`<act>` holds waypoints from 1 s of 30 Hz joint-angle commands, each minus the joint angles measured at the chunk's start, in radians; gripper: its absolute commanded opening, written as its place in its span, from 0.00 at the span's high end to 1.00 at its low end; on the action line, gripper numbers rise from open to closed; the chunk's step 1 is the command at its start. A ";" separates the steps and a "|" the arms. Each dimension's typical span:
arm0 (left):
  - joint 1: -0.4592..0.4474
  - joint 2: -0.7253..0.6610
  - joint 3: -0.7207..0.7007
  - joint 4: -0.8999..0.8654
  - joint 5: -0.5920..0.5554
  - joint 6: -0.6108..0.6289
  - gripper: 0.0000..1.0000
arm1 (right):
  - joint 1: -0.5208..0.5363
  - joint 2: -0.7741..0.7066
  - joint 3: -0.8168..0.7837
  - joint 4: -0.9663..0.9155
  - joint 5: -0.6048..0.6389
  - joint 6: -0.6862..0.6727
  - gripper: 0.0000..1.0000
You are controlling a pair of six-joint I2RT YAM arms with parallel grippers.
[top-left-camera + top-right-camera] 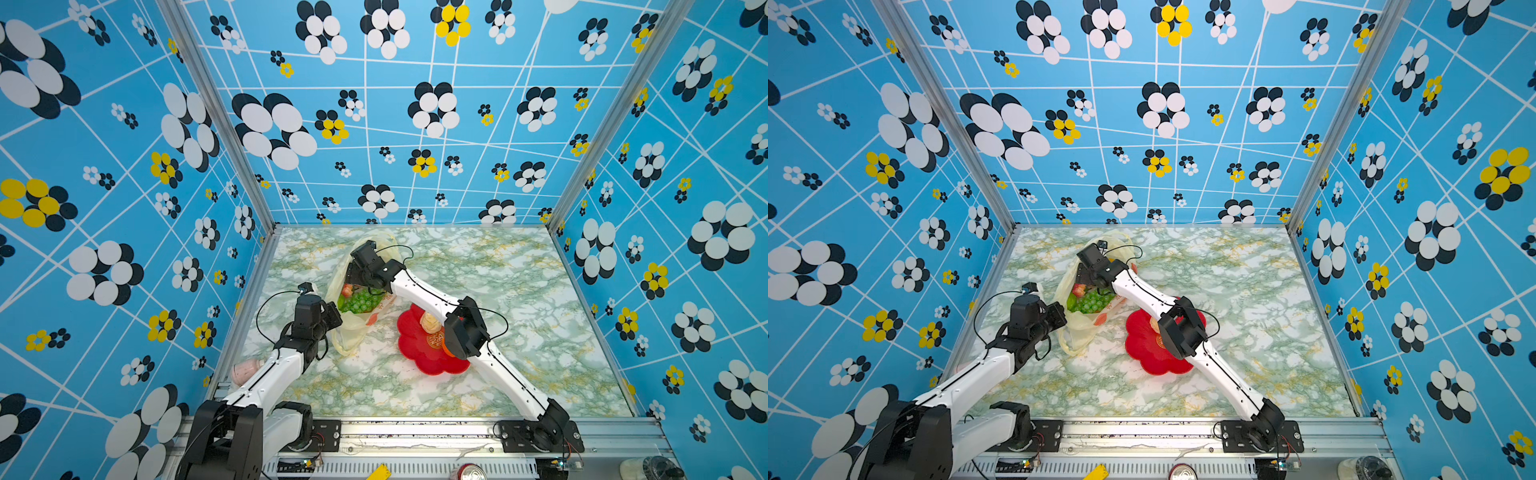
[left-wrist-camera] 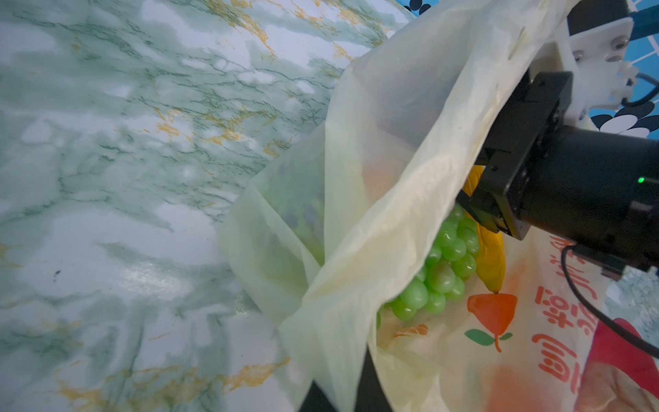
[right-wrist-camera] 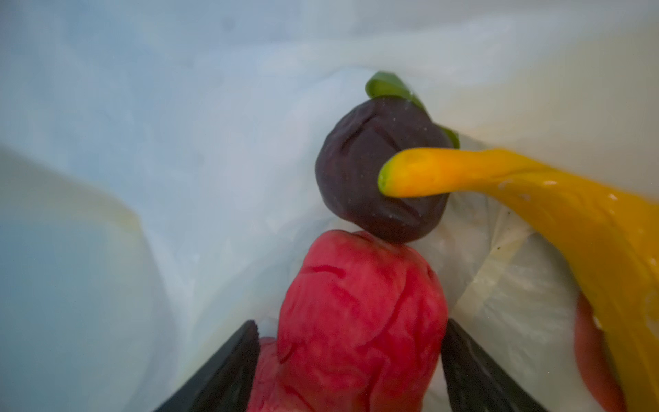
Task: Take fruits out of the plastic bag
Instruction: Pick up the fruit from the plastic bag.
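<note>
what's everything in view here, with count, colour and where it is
plastic bag: 1, translucent pale yellow, on table, mouth open
grape bunch: 1, green, in bag mouth
banana: 1, yellow, inside bag
dark purple piece: 1, inside bag, by banana's tip
red fruit: 1, inside bag, between right hand's fingers
plate: 1, red, flower-shaped, beside bag
cream piece: 1, on plate
orange piece: 1, on plate, mostly hidden by right arm
table: 1, green-white marble
left hand: shut on bag edge
right hand: inside bag, grip unclear
</note>
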 commanded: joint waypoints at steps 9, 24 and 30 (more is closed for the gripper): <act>-0.001 -0.020 -0.014 0.009 0.000 0.022 1.00 | -0.004 0.065 0.058 -0.039 0.060 0.010 0.24; -0.001 0.005 -0.004 0.006 -0.016 0.034 1.00 | -0.003 -0.122 0.051 -0.196 0.024 -0.177 0.36; -0.002 0.007 -0.001 0.000 -0.024 0.038 1.00 | -0.003 -0.228 0.009 -0.351 -0.026 -0.276 0.35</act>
